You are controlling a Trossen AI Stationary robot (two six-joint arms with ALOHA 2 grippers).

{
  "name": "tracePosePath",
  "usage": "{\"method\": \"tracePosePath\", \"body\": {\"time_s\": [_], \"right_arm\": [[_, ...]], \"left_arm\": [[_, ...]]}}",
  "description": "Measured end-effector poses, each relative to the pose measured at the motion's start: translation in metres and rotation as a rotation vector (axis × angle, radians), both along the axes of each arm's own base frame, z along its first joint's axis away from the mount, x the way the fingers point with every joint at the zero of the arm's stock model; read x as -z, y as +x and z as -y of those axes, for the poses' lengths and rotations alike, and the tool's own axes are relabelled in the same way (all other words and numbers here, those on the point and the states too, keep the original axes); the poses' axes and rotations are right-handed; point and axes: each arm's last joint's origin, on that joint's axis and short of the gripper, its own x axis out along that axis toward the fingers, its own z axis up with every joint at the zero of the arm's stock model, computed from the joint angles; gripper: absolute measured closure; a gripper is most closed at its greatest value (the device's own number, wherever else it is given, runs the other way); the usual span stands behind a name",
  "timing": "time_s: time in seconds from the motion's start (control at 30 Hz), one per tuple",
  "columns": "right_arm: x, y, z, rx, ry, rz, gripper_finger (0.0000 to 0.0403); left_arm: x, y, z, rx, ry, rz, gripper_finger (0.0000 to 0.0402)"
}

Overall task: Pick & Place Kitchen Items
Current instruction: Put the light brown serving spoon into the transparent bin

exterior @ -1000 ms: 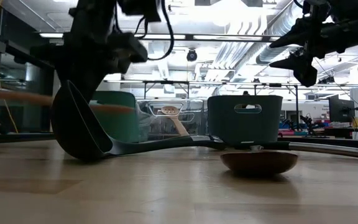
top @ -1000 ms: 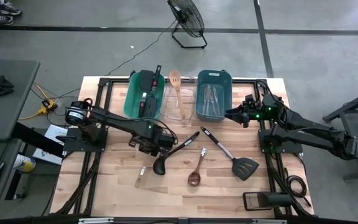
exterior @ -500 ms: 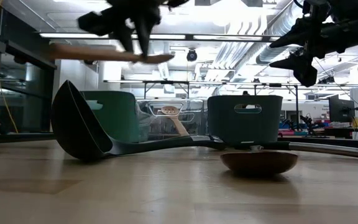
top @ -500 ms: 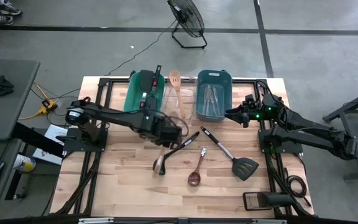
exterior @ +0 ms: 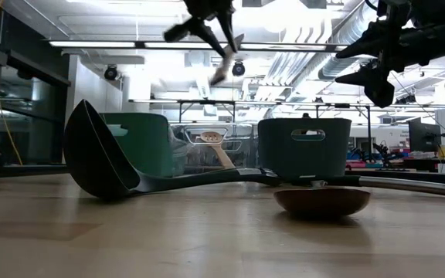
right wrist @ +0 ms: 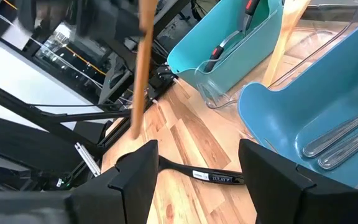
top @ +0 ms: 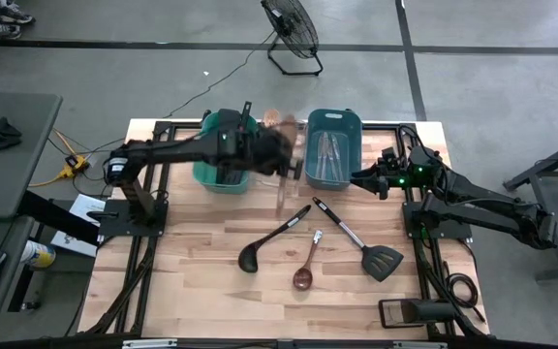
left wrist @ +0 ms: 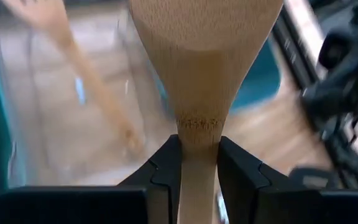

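My left gripper is in the air over the clear bin, shut on a wooden spatula. The spatula's handle shows as a pale streak and as a stick in the right wrist view. On the table lie a black ladle, a wooden spoon and a black slotted spatula. Another wooden spoon lies in the clear bin. My right gripper waits open by the blue bin, holding nothing. My left gripper pinches the wooden spatula's neck, where the handle widens into the blade, between its two fingers. The blade stands out past the fingertips and the handle runs back between them. The spatula is lifted clear, above the clear bin.
A green bin with red-handled black utensils stands left of the clear bin. The blue bin holds silver cutlery. The ladle's bowl and the spoon's bowl rest on the near half of the table.
My left gripper has risen from the table's near left part and swung toward the far edge, to above the clear bin, tipping as it went. The wooden spatula has gone with it, lifted clear and turned about. The other utensils have stayed put.
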Motion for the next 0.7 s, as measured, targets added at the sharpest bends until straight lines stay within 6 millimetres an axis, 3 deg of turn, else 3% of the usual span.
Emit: {"method": "tracePosePath", "body": {"time_s": [0.2,0.43,0.7], "right_arm": [[0.000,0.000,0.000,0.001,0.000,0.000,0.0188],[0.000,0.000,0.001,0.034,-0.008,-0.004,0.0188],[0.000,0.000,0.002,0.061,-0.014,-0.007,0.0188]], "left_arm": [[-0.006,-0.001,-0.038,-0.042,0.071,0.052,0.0325],[-0.006,-0.009,-0.069,-0.171,0.160,0.028,0.0325],[0.019,0.000,-0.090,-0.225,0.162,-0.049,0.0325]]}}
